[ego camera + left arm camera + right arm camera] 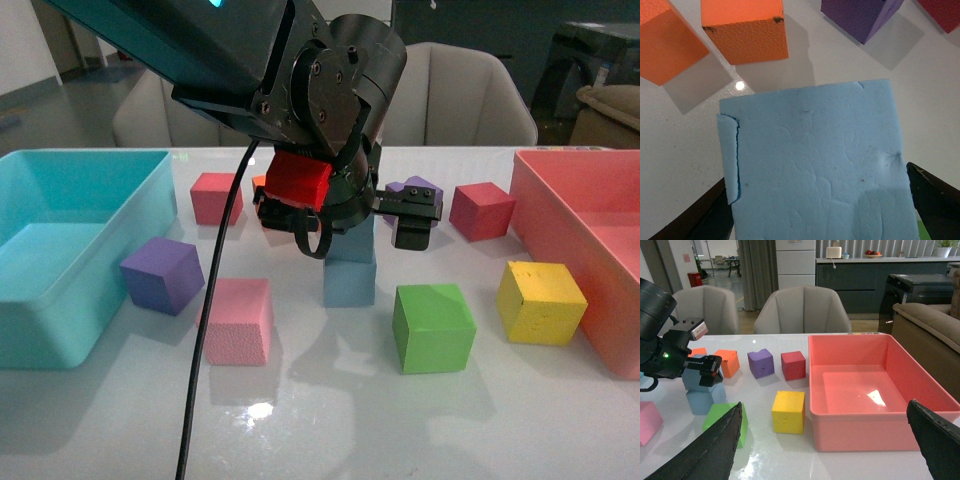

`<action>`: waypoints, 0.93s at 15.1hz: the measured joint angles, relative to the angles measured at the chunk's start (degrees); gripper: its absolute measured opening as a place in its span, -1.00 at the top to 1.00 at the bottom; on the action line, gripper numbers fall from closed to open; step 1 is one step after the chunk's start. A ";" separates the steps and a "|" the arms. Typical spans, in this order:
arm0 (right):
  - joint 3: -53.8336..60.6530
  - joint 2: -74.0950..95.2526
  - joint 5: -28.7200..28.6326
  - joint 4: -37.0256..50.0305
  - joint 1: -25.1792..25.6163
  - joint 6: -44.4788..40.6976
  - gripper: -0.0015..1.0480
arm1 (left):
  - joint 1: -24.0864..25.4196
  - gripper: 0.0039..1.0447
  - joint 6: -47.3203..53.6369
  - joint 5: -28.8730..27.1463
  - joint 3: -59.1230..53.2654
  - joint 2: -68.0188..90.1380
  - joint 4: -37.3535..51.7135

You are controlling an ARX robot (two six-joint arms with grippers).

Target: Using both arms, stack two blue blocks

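Blue blocks stacked, left pincer clasping upper — no legible writing

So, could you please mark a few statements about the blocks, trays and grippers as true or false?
1. The left gripper holds a blue block on top of the other blue block. True.
2. The pink tray holds a yellow block. False: the yellow block sits on the table beside it.
3. The right gripper is open and holds nothing. True.
4. The green block lies inside the teal tray. False: it is on the table.
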State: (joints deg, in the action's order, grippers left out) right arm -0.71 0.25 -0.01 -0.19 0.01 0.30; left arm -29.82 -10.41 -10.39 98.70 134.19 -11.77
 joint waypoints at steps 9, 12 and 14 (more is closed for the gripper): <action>0.00 0.00 0.00 0.00 0.00 0.02 -0.87 | -0.85 -0.88 3.56 0.26 -12.85 -18.78 13.31; 0.00 0.00 0.00 0.00 0.00 0.00 -0.87 | -2.19 -0.81 6.99 -3.23 -27.69 -32.41 27.78; 0.00 0.00 0.00 -0.02 0.00 0.02 -0.87 | 1.66 -0.32 9.20 -15.28 -47.50 -46.88 47.91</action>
State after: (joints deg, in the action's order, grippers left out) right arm -0.71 0.25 -0.01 -0.21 0.01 0.32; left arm -28.16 -1.21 -25.67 51.20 87.31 36.14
